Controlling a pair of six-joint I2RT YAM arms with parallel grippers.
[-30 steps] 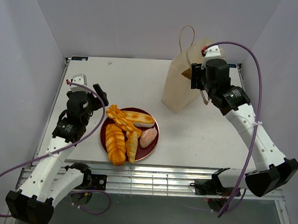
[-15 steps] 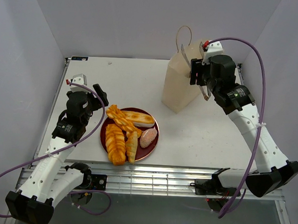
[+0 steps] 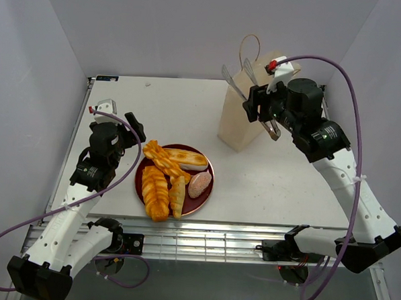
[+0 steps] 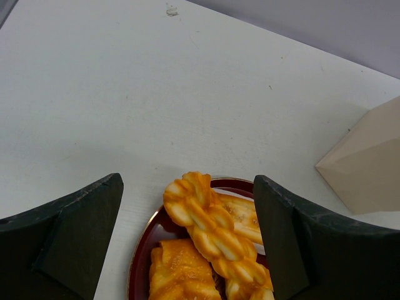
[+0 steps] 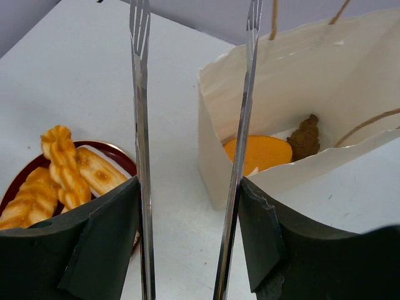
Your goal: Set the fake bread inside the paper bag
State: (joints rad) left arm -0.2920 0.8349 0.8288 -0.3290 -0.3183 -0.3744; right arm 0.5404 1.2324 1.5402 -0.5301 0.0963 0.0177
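Note:
The paper bag (image 3: 241, 118) stands open at the back right. In the right wrist view it (image 5: 294, 75) holds an orange bun (image 5: 259, 153) and a dark brown piece (image 5: 304, 136). My right gripper (image 3: 260, 111) is part open around metal tongs (image 3: 232, 83), held above the bag's near left corner; the tongs (image 5: 139, 125) are spread and empty. The dark red plate (image 3: 195, 205) carries a braided loaf (image 3: 165, 161), a long roll (image 3: 185, 158), a bigger braided loaf (image 3: 156, 193) and a pinkish-brown piece (image 3: 199, 184). My left gripper (image 3: 135, 130) is open above the plate's left edge, over the braided loaf (image 4: 209, 219).
The white table (image 3: 155, 107) ends in a metal rail at the front. Grey walls close in on the left, right and back. The bag's loop handles (image 3: 249, 48) stick up behind the right gripper.
My right gripper has drawn the tongs up out of the bag and swung them left; their tips now show above the bag's left edge. The left arm has not moved.

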